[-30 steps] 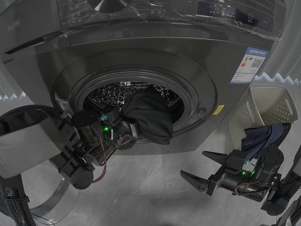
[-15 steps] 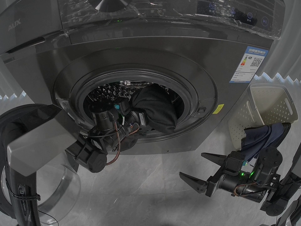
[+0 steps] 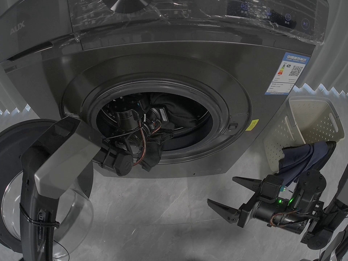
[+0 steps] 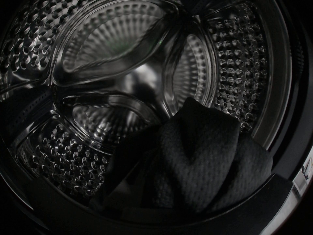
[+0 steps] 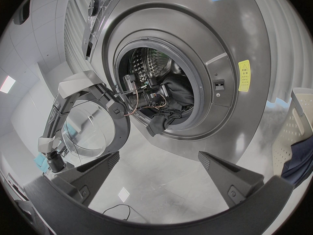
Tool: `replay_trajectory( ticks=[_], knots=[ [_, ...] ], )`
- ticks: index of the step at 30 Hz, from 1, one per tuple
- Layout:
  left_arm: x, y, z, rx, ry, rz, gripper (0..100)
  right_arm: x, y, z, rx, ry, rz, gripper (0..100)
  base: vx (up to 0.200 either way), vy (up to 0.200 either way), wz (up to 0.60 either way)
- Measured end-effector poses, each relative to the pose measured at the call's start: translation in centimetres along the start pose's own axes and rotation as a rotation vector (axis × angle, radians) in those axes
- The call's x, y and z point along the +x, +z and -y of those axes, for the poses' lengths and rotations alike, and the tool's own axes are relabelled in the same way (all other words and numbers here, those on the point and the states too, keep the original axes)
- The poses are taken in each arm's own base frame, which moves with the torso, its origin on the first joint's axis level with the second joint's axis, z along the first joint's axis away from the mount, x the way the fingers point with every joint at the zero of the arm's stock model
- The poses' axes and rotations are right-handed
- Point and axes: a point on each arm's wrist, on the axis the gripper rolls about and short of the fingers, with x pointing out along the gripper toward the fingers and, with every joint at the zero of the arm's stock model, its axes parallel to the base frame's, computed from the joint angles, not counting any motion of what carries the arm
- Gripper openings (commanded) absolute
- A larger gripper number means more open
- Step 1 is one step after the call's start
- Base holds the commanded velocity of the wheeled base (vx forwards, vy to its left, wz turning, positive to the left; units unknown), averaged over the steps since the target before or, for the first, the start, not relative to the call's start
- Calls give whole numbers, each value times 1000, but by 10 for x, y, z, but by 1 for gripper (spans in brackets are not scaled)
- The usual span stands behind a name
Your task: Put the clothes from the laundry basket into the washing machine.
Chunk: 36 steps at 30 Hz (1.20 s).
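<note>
My left gripper (image 3: pixel 163 115) is inside the washing machine (image 3: pixel 217 66), right by the black cloth (image 3: pixel 179 109). It is holding the cloth. A bit of cloth hangs over the door rim. My right gripper (image 3: pixel 221 190) is wide open over the floor, near the laundry basket (image 3: pixel 315 120) with blue clothes (image 3: pixel 304 158).

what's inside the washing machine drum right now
A black garment is at the front of the drum, with one end hanging out over the door rim. The left arm is inside too. The drum floor under the garment is covered.
</note>
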Motion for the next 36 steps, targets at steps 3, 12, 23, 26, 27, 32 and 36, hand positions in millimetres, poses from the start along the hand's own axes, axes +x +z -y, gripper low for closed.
replay_trajectory(
  ticks=[3, 12, 23, 26, 27, 32, 36],
  knots=[
    [4, -3, -3, -14, 11, 4, 0, 0, 0, 0, 0, 0, 0, 100, 0, 0, 0],
    [-3, -11, -1, -51, 20, -63, 100, 0, 0, 0, 0, 1, 2, 100, 0, 0, 0],
    [-33, -11, 0, -67, 68, -336, 100, 1, 0, -1, 0, 5, 3, 100, 0, 0, 0],
    [-41, -13, 2, -59, 73, -403, 100, 1, 0, -1, -1, 6, 2, 100, 0, 0, 0],
    [-44, -13, 2, -57, 74, -423, 100, 1, 0, -2, -1, 7, 3, 100, 0, 0, 0],
    [-51, -16, 4, -49, 67, -462, 0, 1, 0, -2, -1, 8, 3, 100, 0, 0, 0],
    [-50, -21, 5, -47, 66, -469, 0, 1, 0, -2, -1, 9, 3, 100, 0, 0, 0]
  ],
)
